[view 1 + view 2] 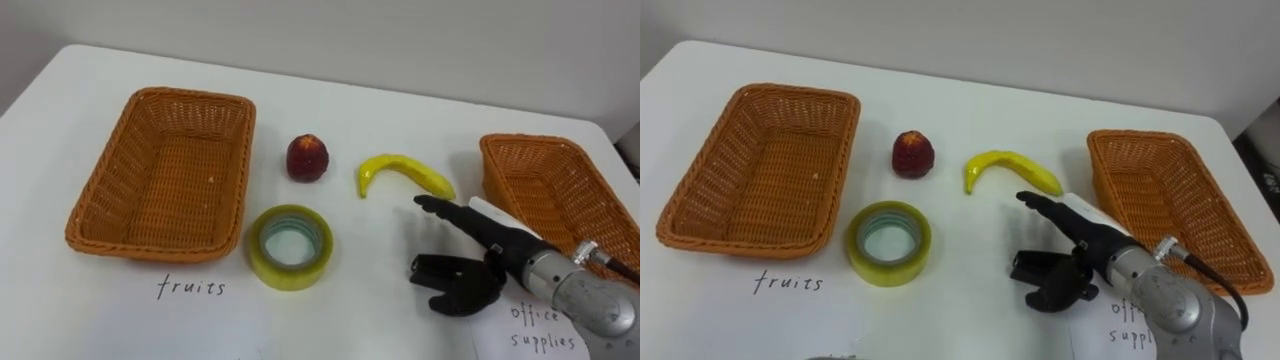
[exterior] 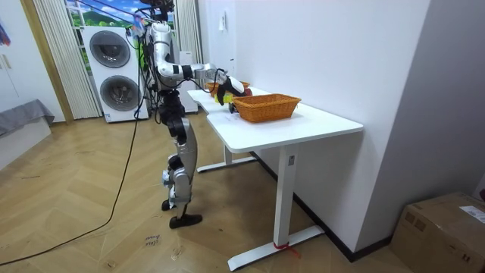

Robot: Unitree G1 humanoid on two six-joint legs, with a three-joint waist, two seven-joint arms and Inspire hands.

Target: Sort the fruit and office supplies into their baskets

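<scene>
In the lower right, the right hand [image 1: 492,247] is reaching over the tabletop [image 1: 380,100], fingers spread, gripping nothing. The tape roll [image 1: 290,273] is lying lower centre. Beyond, the banana [image 1: 405,172] and red fruit [image 1: 308,157] are sitting between the left basket [image 1: 240,180] and right basket [image 1: 492,172].

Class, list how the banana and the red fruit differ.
The banana is yellow, the red fruit dark red. The banana is long and curved, the red fruit round. The banana lies nearer the right hand; the red fruit nearer the left basket. Both rest on the bare table.
</scene>
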